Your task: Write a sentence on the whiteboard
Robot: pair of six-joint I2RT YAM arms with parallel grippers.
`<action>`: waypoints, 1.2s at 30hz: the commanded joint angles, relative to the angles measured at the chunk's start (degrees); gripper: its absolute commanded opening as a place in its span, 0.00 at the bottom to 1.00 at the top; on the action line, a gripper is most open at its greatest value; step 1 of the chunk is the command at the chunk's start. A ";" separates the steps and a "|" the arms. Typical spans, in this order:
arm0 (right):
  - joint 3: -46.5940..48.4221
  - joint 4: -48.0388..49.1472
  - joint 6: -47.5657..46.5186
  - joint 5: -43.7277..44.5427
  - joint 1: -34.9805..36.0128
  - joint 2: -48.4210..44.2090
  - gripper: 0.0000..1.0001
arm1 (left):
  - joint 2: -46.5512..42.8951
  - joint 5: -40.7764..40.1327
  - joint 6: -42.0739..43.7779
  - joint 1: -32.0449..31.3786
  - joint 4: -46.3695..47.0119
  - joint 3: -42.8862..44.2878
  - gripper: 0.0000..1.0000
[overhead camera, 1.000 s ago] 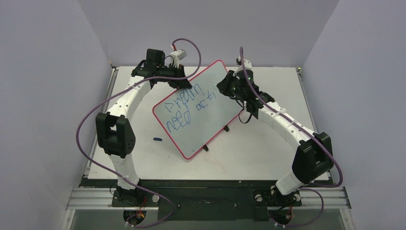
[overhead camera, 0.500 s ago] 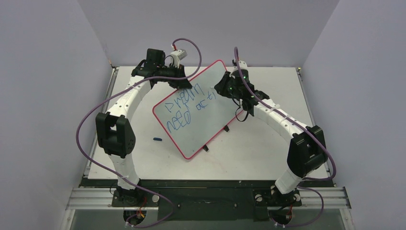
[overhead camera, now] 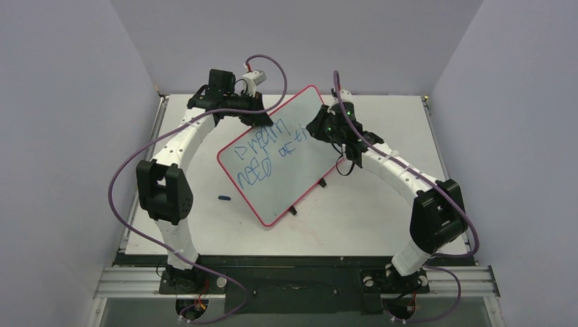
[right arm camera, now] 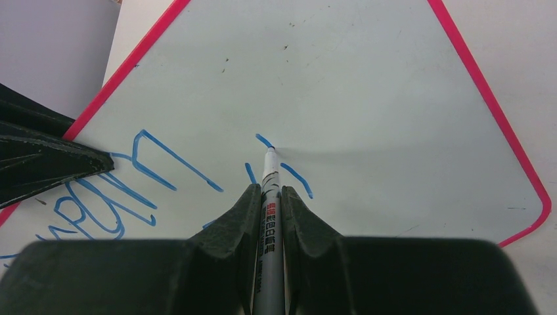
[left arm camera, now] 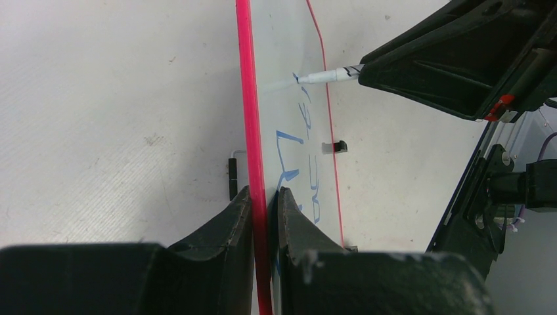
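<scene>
A small dark-blue object (overhead camera: 224,198), too small to identify, lies alone on the left part of the white desk (overhead camera: 382,211). Plain lavender-grey walls (overhead camera: 61,102) enclose the desk on three sides. A black strip (overhead camera: 293,260) and an aluminium rail (overhead camera: 307,281) run along its near edge.

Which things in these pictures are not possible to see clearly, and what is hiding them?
- Top view: the sentence is too small and wobbly to read surely.
- Left wrist view: the whiteboard stands nearly edge-on, so its letters are squeezed.
- Right wrist view: the right claw and the marker cover part of the writing; the frame edge cuts the rest.
- Top view: the small blue object is too small to identify.
</scene>
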 commanded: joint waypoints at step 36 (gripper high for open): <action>3.44 0.11 2.35 -1.75 -3.95 1.30 0.00 | -1.64 1.90 5.71 -2.18 -2.12 1.06 0.00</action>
